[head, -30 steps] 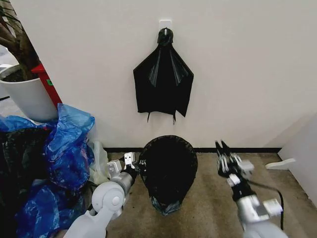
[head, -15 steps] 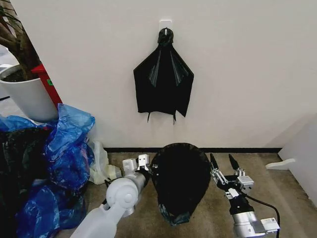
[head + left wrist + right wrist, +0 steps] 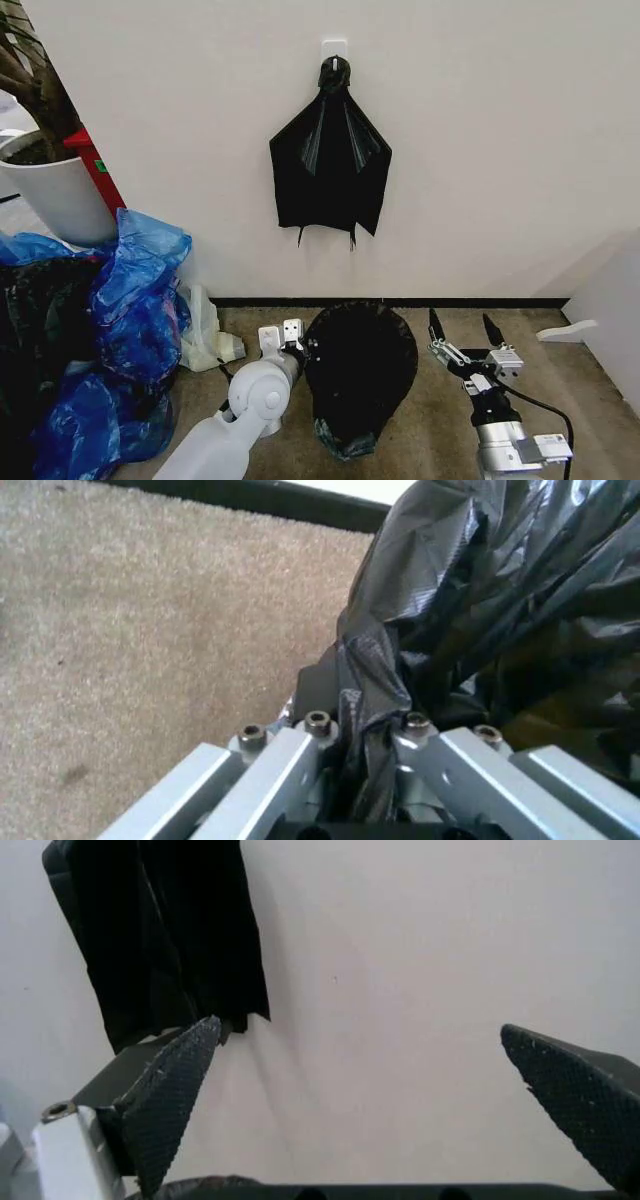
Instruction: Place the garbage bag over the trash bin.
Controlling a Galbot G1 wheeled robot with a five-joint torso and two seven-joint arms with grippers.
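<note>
Beige carpet (image 3: pixel 420 420) met a plain white wall (image 3: pixel 500 150), no readable labels; left gripper (image 3: pixel 365 739) pinched the wrinkly glossy black plastic garbage bag (image 3: pixel 360 370), right gripper (image 3: pixel 466 334) spread wide.

— Where's the garbage bag (image 3: pixel 360 372) right now?

— I see it on the carpet just before the wall, below me, between my two arms. It's thin, glossy black and wrinkled, draped into a rounded dome that narrows toward the floor.

— And its edge?

— In my left wrist view a fold of the bag (image 3: pixel 470 622) runs down between the metal fingers, pinched there.

— The trash bin?

— Hidden; I can't tell its pose under the plastic.
</note>
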